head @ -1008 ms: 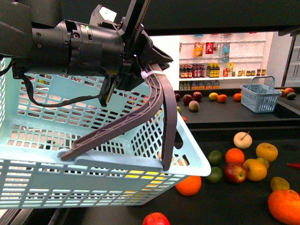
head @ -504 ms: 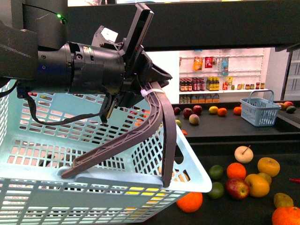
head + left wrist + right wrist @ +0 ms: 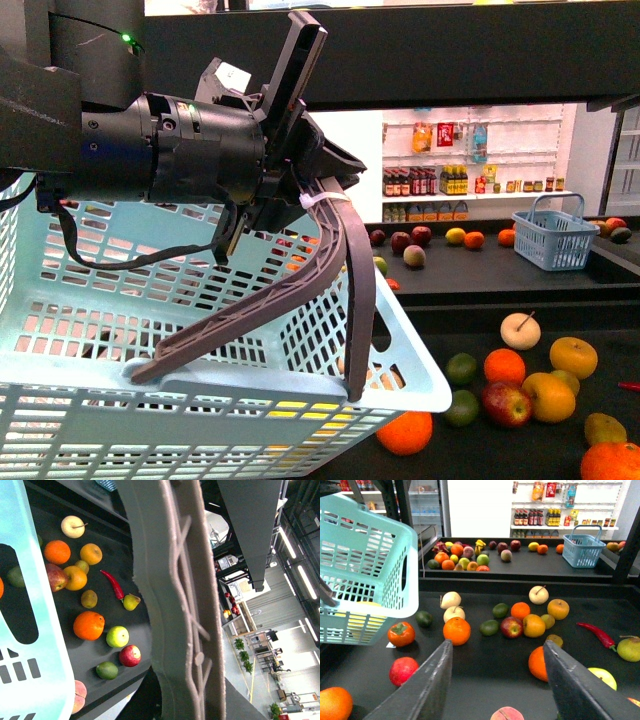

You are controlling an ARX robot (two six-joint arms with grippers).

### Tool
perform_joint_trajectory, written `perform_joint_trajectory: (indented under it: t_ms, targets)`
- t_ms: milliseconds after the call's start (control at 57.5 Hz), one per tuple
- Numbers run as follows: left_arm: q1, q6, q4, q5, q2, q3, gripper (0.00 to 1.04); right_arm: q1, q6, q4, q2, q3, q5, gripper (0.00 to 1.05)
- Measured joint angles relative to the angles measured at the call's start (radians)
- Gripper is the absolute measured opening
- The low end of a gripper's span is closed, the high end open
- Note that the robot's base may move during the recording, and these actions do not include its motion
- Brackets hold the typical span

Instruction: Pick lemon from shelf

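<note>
Over the left end of the shelf [image 3: 520,445], the left tool [image 3: 322,196] is clamped tight on the grey handle [image 3: 175,610] of a pale blue basket [image 3: 100,310], so the basket hangs above the lower tier. Pretty sure the lemon [image 3: 295,372] is lying low inside that basket. Bright yellow shows through the slots in its wall in both the front and right wrist views, but I can't make out the whole shape.

The left wrist view is mostly the handle up close, with fruit on the black tier behind it. The right tool [image 3: 497,680] is spread wide with nothing between its fingers, hovering above the front edge of the lower tier.

Loose fruit is scattered across that tier: an orange [image 3: 456,630], a red apple [image 3: 511,627], a green lime [image 3: 489,627], plus a red chilli [image 3: 596,634] toward the right end. A smaller blue basket [image 3: 553,212] sits on the upper tier near its right end.
</note>
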Motion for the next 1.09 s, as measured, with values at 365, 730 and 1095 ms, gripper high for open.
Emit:
perform_joint_trajectory:
  t_ms: [365, 730, 1095]
  targets:
    - [0.050, -0.241, 0.143, -0.373, 0.003, 0.000, 0.08, 0.000, 0.000, 0.000, 0.000, 0.000, 0.000, 0.97]
    - [0.297, -0.492, 0.442, -0.531, 0.076, 0.012, 0.08, 0.000, 0.000, 0.000, 0.000, 0.000, 0.000, 0.97]
    - [0.562, -0.565, 0.840, -0.538, 0.206, -0.095, 0.08, 0.000, 0.000, 0.000, -0.001, 0.000, 0.000, 0.97]
